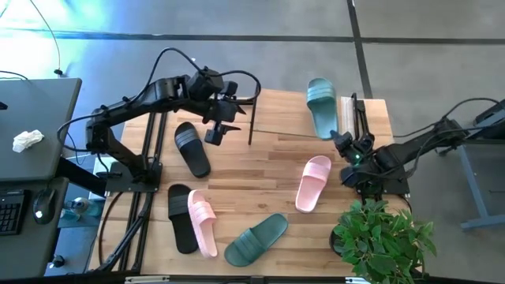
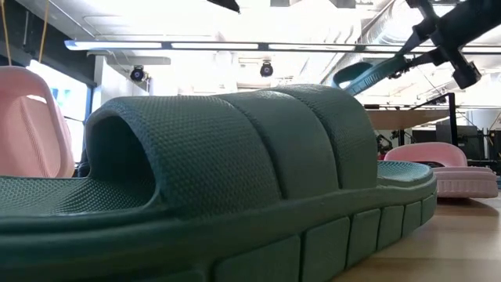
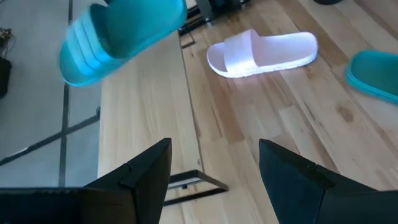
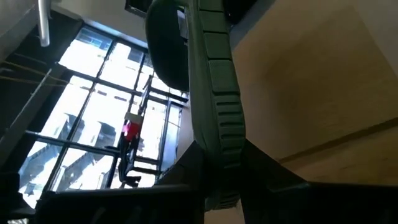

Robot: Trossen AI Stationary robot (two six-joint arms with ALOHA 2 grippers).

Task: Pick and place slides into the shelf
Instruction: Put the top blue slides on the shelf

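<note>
A sage-green slide (image 1: 321, 106) hangs in the air over the shelf's light top board (image 1: 288, 110) at the table's far right, with my right gripper (image 1: 344, 142) shut on it. In the low view this slide (image 2: 368, 74) is raised above the board (image 2: 399, 117). My left gripper (image 3: 214, 180) hovers open over the board's left end (image 3: 143, 112), with nothing between its fingers. Flat on their soles on the table lie two black slides, a second green slide (image 1: 256, 239) and a pink one (image 1: 313, 183); another pink slide is tipped up on its side against one of the black ones. My right gripper pinches the green slide's heel end (image 4: 221, 155) between its two fingers, one on the footbed side and one on the underside. The fingers come from the table's right and near side, along the slide. The slide is lifted clear, footbed up, its strap end (image 4: 165, 43) pointing away from the gripper.
A potted plant (image 1: 383, 237) stands at the table's near right corner, close to the right arm's base. A grey side desk (image 1: 31, 134) stands left of the table. The shelf's thin black posts (image 3: 193, 180) rise at the board's left end, beside my left gripper.
</note>
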